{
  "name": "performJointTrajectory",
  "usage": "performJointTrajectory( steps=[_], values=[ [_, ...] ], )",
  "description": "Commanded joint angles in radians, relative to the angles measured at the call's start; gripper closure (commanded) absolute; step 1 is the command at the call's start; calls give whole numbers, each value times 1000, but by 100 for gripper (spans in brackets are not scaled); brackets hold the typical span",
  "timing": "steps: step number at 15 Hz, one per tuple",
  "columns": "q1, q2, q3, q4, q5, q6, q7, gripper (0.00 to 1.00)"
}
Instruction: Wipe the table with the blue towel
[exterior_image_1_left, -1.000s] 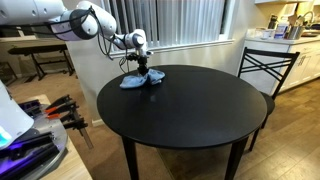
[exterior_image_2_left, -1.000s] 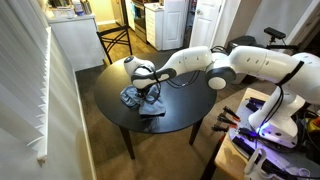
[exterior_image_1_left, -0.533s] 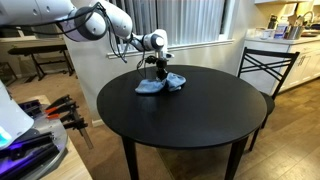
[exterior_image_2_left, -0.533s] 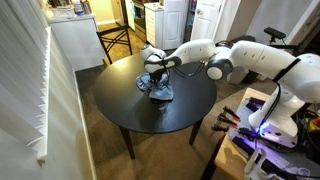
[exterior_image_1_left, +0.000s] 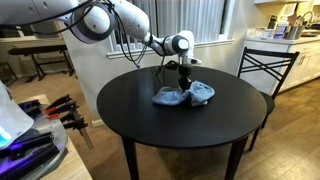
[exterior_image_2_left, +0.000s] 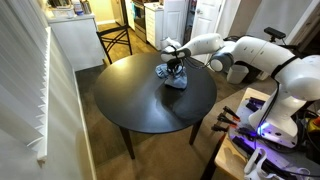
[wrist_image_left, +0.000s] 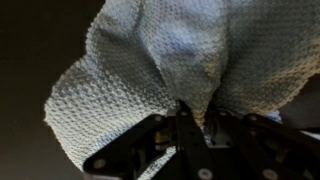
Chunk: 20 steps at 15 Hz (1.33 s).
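Observation:
The blue towel (exterior_image_1_left: 184, 96) lies bunched on the round black table (exterior_image_1_left: 150, 115), on its far side. In both exterior views my gripper (exterior_image_1_left: 185, 82) points straight down and is shut on the towel's middle fold, pressing it to the tabletop. The towel also shows in an exterior view (exterior_image_2_left: 172, 76), with the gripper (exterior_image_2_left: 174, 68) on top of it. In the wrist view the towel (wrist_image_left: 150, 70) fills most of the picture, and the gripper (wrist_image_left: 197, 117) pinches a ridge of its fabric between the fingers.
A black metal chair (exterior_image_1_left: 265, 68) stands at the table's far edge near the towel. A white counter (exterior_image_2_left: 68, 40), window blinds (exterior_image_1_left: 190, 20) and tool clutter (exterior_image_1_left: 55, 108) surround the table.
My gripper has dragged the towel across the tabletop, from one far edge toward the side with the chair. The grip on the towel has stayed shut.

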Motion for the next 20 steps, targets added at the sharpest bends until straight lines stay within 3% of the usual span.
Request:
performJointTrajectory(
  steps=[1,5,12,20],
  values=[
    [-59,0,-9,-45,0,3,-13,95],
    [-61,-48,-24,-137,-5,-84,52,95],
    [-20,-155,-42,-337,0,-94,145,95],
    [181,-266,-62,-633,-107,-206,139,95]
  ],
)
